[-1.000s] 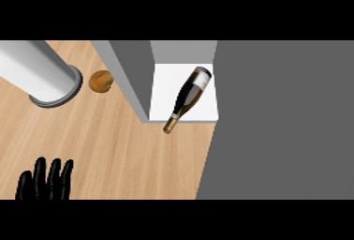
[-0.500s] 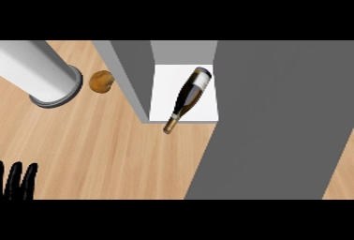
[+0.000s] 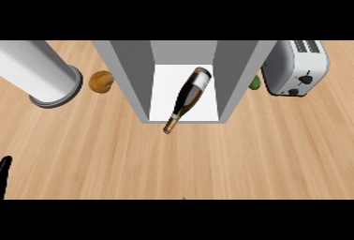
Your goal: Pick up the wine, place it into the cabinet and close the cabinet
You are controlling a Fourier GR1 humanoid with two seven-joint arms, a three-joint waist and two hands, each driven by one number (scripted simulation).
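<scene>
Fingers of the left hand (image 3: 4, 174) show only as a thin black sliver at the head view's left edge, far below and left of the cabinet (image 3: 131, 79); whether they are straight or curled cannot be told. No right hand shows. Inside the cabinet, on its white floor, the wine bottle (image 3: 188, 97) lies tilted, its neck poking out past the front edge over the wooden counter (image 3: 207, 159). Left of the cabinet sits a brown round item (image 3: 101, 81), and beyond it a large white cylinder (image 3: 38, 75). Right of the cabinet stands a toaster (image 3: 298, 68), a small green thing (image 3: 254, 83) between them.
</scene>
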